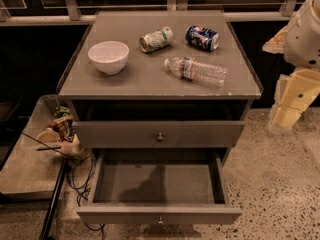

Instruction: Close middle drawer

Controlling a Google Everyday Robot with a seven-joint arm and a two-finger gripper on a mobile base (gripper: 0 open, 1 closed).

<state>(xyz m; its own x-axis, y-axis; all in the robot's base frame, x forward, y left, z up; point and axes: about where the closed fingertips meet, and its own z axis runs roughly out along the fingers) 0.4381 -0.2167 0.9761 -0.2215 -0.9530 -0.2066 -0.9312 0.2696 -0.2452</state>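
Note:
The grey-brown cabinet (100, 86) stands in the middle of the camera view. Its middle drawer (159, 215) is pulled far out toward me. Its shallow box is empty and a small round knob (160, 219) sits at the centre of its flat front. Above it, the uppermost drawer (159, 134) with the same kind of knob stands slightly out, with a dark gap behind its front. The lowest drawer is hidden under the open one. My gripper (286, 115) hangs at the right edge on the pale arm (302, 34), to the right of the cabinet and apart from it, higher than the cabinet top.
On the cabinet top lie a white bowl (108, 57), a green can (156, 39), a blue can (202, 37) and a clear water bottle (196, 71), both cans and the bottle on their sides. A low tray-like table (25, 169) with snack items (62, 129) and dangling cables (80, 179) stands at the left. Speckled floor (270, 184) lies to the right.

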